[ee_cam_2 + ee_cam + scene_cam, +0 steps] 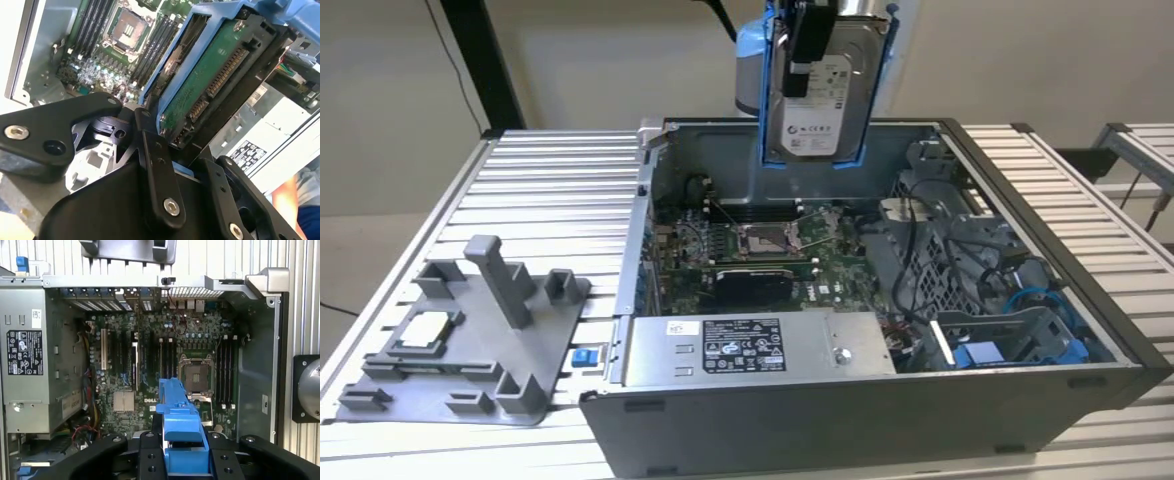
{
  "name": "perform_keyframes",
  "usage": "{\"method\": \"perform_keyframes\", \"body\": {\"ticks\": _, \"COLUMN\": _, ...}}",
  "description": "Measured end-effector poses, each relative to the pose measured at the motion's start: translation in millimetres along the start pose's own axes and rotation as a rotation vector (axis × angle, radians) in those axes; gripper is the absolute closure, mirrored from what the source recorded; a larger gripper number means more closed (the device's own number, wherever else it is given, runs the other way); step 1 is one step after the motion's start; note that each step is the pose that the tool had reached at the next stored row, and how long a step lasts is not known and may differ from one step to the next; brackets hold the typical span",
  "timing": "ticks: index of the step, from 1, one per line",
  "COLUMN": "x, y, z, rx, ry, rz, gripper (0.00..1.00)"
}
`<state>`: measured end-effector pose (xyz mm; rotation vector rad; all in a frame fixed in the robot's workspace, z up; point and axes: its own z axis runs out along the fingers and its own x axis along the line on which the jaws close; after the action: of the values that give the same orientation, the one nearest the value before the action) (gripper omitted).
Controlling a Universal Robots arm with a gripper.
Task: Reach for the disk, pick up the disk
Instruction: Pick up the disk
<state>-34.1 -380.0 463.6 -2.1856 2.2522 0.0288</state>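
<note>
The claw (pixel 172 165) is clamped on the disk (pixel 817 105), hanging above the open computer case (pixel 1067 395); a slipping grip could drop it onto the motherboard (pixel 761 245).

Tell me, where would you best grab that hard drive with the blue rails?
Probably as now: the disk hangs upright above the open computer case, with the gripper shut on its upper end from above. The flat faces give the fingers parallel surfaces, and the blue rails frame the narrow sides.
</note>
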Motion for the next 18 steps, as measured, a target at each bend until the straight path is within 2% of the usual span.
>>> {"method": "perform_keyframes", "body": {"ticks": 10, "x": 0.5, "y": -11.5, "z": -0.1, "rx": 0.0001, "ry": -0.0001, "rz": -0.001, "gripper": 1.00}}
{"method": "perform_keyframes", "body": {"ticks": 18, "x": 0.5, "y": -12.7, "z": -0.1, "rx": 0.0000, "ry": 0.0000, "rz": -0.001, "gripper": 1.00}}
